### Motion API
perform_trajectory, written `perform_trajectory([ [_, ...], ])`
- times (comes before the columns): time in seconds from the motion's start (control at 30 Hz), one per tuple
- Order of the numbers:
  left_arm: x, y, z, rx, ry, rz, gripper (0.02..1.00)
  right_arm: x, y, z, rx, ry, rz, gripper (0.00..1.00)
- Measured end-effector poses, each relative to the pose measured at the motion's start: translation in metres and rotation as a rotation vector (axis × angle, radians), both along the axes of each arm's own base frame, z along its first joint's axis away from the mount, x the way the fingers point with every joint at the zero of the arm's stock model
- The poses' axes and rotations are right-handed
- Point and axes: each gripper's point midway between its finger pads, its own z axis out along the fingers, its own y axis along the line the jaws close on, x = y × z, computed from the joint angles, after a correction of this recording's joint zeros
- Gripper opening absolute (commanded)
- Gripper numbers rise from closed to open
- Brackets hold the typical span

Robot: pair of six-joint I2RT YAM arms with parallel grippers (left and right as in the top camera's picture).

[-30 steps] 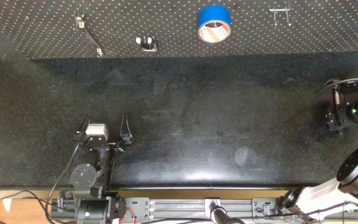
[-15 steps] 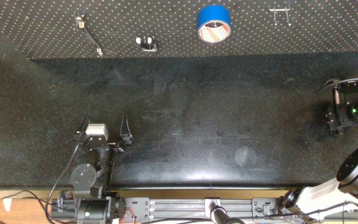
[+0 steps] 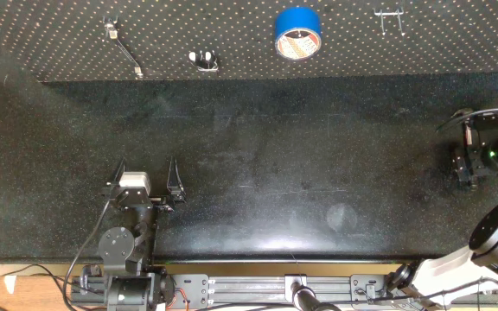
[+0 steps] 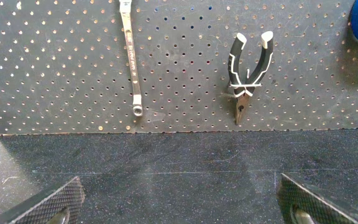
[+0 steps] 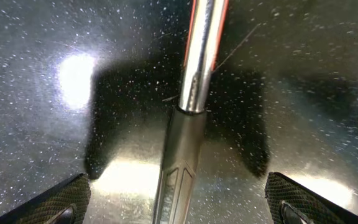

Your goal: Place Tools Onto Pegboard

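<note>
A silver tool (image 5: pixel 194 74), with red showing along its far shaft, is seen lying flat on the black table (image 3: pixel 258 155). It is placed under the right gripper (image 5: pixel 180 202), which is found at 3 o'clock in the top view, near the table's edge. This gripper is held low over the tool with its fingers spread wide. The tool's thicker part runs between them, both fingers are kept well apart from it, and nothing is gripped.

The pegboard (image 3: pixel 59 34) is set along the table's 12 o'clock side, well apart from the tool. On it a wrench (image 4: pixel 131 56) is hung at 11 o'clock. Pliers (image 4: pixel 247 68) are hung nose down between the wrench and a blue tape (image 3: pixel 297 33) roll, which is fixed at 12 o'clock. A metal hook (image 3: pixel 390 19) is mounted at 1 o'clock.

The left gripper (image 3: pixel 146 168) is parked at 7 o'clock, just ahead of its base. Its fingers are spread open around nothing and are turned toward the pegboard, so the wrench and pliers are seen straight ahead of it in the left wrist view.
</note>
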Motion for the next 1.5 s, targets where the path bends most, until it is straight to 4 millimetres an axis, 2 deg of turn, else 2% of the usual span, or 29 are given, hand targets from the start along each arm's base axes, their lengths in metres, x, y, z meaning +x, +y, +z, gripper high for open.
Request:
perform_trajectory([
  [0.27, 0.0, 0.0, 0.0, 0.0, 0.0, 0.0, 0.996, -0.0007, 0.0004, -0.0026, 0.005, 0.007, 0.0, 0.921],
  [0.3, 0.0, 0.0, 0.0001, 0.0, 0.0, 0.0, 0.996, -0.0007, 0.0004, -0.0026, 0.005, 0.007, 0.0, 0.853],
  [0.47, 0.0, 0.0, 0.0001, 0.0, 0.0, 0.0, 0.996, -0.0013, -0.0006, -0.0029, -0.001, 0.011, -0.005, 0.334],
  [0.6, 0.0, 0.0, 0.0, 0.0, 0.0, 0.0, 0.996, -0.0017, -0.0013, -0.0029, -0.004, 0.014, -0.007, 0.2],
  [0.9, 0.0, 0.0, 0.0001, 0.0, 0.0, 0.0, 0.998, -0.0019, -0.0018, -0.0029, -0.007, 0.015, -0.008, 0.187],
  [1.03, 0.0, 0.0, 0.0, 0.0, 0.0, 0.0, 0.996, -0.002, -0.0018, -0.0029, -0.007, 0.015, -0.008, 0.08],
  [1.27, 0.0, 0.0001, 0.0001, 0.0, 0.0, 0.0, 0.996, -0.0027, -0.0012, -0.0028, -0.004, 0.019, -0.013, 0.075],
  [1.5, 0.0, 0.0, 0.0, 0.0, 0.0, 0.0, 0.996, -0.0001, 0.0043, -0.0012, 0.025, 0.008, -0.119, 0.073],
])
